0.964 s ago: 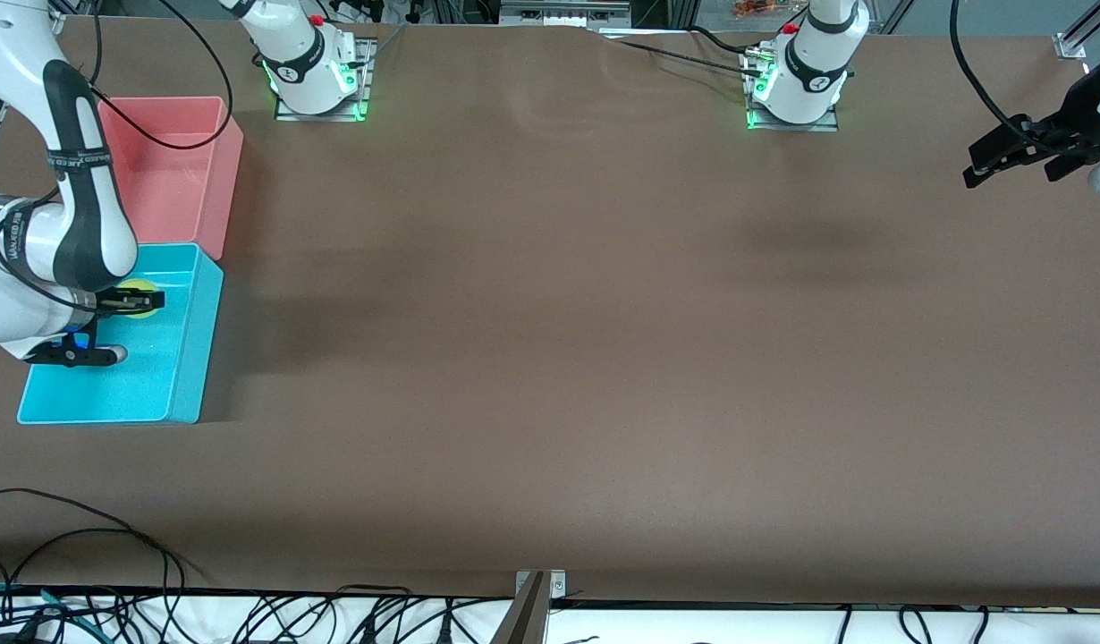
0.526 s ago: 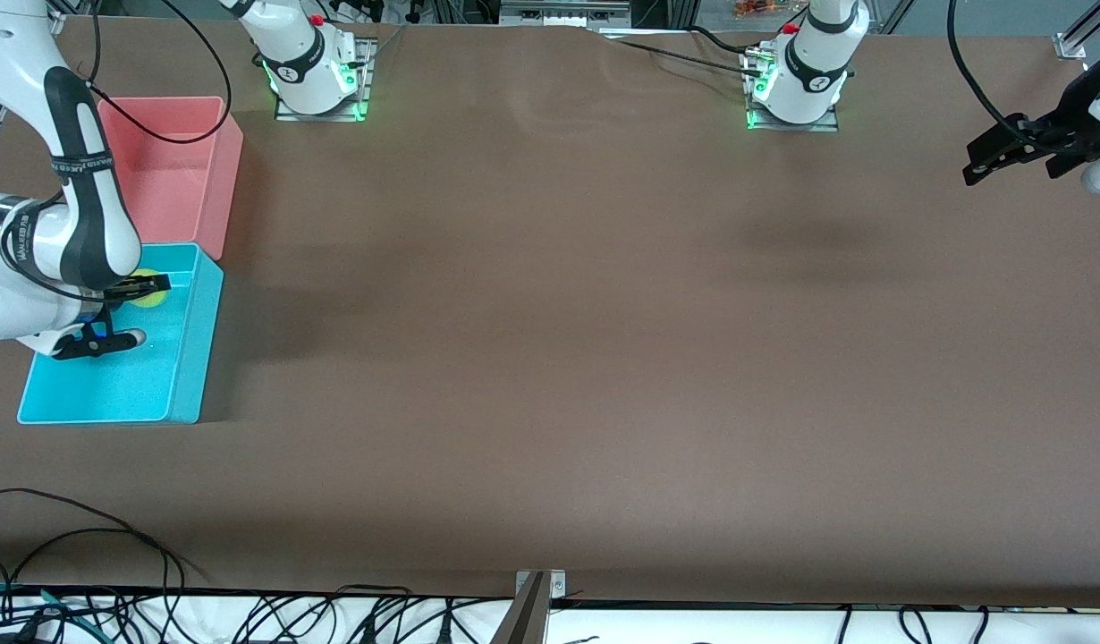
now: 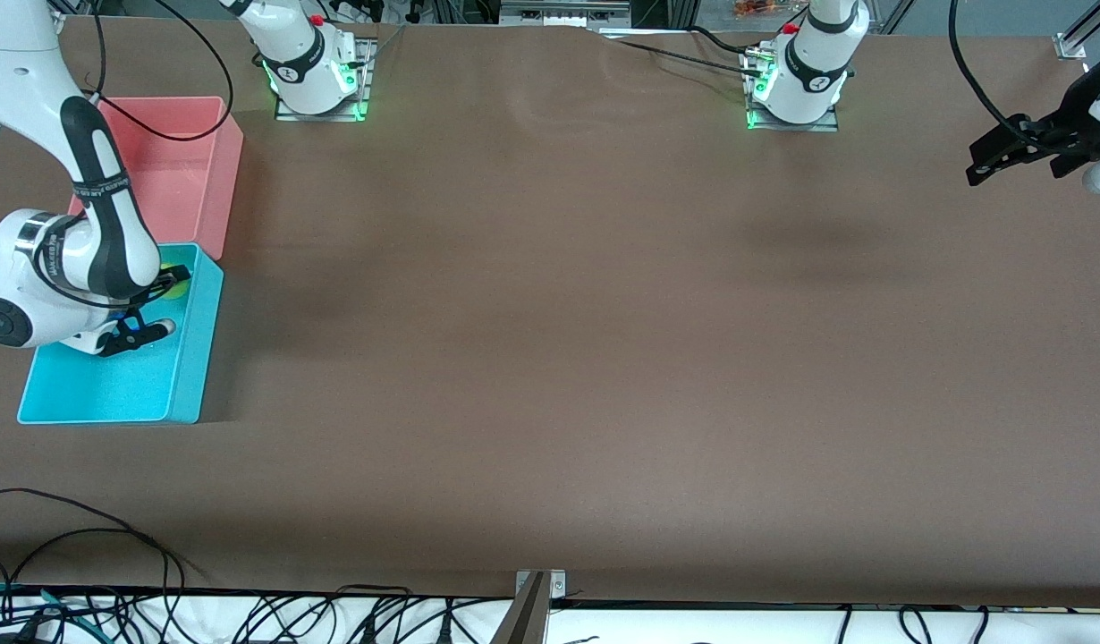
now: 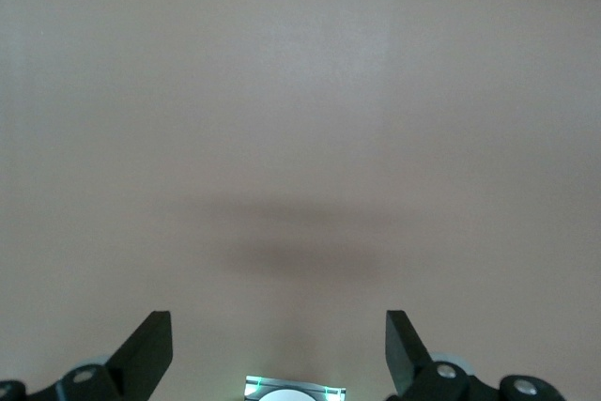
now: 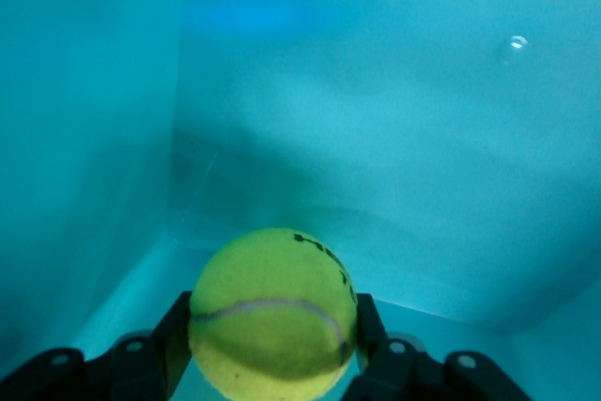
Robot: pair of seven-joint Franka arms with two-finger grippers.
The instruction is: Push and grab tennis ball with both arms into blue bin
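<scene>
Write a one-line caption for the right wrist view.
Right gripper holds the tennis ball between its fingers inside a corner of the blue bin.

yellow-green tennis ball (image 5: 273,311) with pale seam, inside the cyan-blue bin (image 3: 188,367), near its pink-bin-side corner

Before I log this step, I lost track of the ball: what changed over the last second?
The right tool, shut on the tennis ball, carried it over the blue bin toward the wall next to the pink bin. It has not let go. The left tool waits open at its end of the table; both bins stayed put.
</scene>
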